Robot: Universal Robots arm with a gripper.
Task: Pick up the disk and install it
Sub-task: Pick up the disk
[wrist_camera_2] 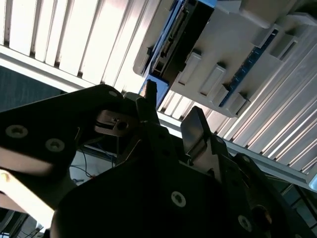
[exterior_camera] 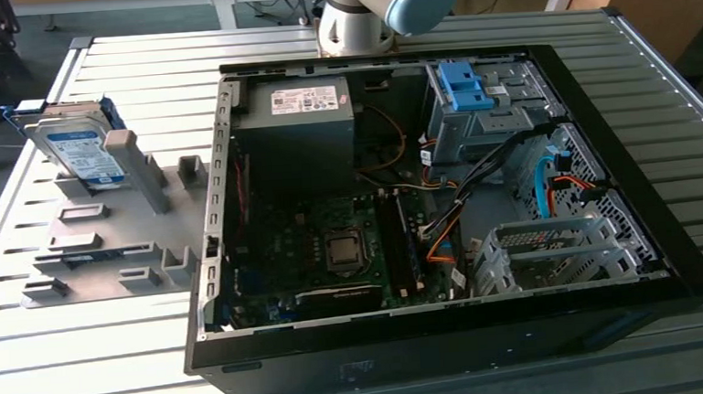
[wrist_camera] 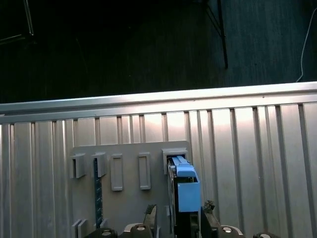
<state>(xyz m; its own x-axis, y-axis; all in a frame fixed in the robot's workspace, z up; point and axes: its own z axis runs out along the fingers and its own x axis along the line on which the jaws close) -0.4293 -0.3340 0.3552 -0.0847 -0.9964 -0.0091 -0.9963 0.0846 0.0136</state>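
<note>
Silver disk stands on edge in the grey rack, at nine o'clock from the computer case in the exterior view. The gripper is released and empty. In the first wrist view the disk's thin edge lines up between its fingers, ahead of them and apart.

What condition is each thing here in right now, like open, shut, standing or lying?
disk: standing on edge in the grey holder, not picked up.
computer case: lying on its side, cover off, insides exposed.
hand: open, holding nothing.
</note>
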